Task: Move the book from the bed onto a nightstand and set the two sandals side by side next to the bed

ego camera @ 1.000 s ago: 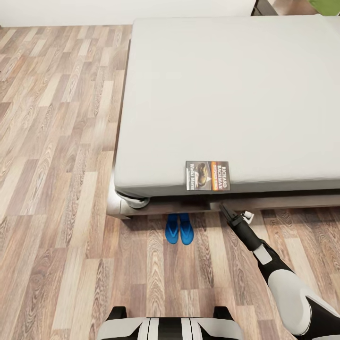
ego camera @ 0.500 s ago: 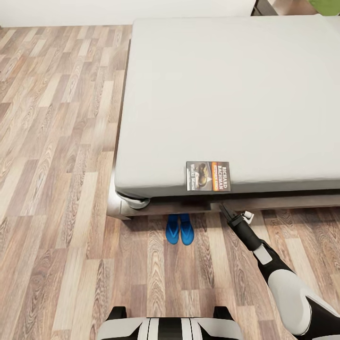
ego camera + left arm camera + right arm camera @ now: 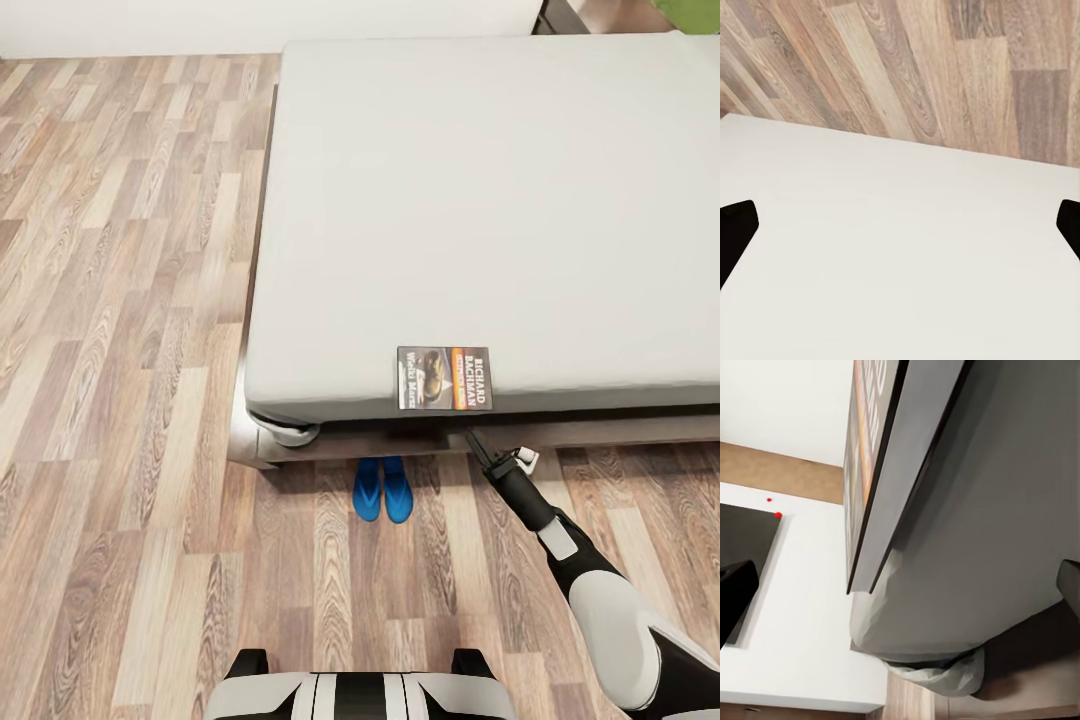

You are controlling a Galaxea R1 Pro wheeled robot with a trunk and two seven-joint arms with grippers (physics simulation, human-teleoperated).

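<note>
Book at the bed's edge, my right tool below it.
The book (image 3: 444, 378) overhangs the bed (image 3: 480, 200); sandals (image 3: 382, 490) paired on the floor (image 3: 120, 400); right tool (image 3: 470, 436) spread, left tool (image 3: 900, 225) spread.

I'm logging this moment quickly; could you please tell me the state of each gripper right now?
Left gripper: jaws wide open, holding nothing.
Right gripper: jaws open, holding nothing, aimed at the book at the edge of the bed.
</note>
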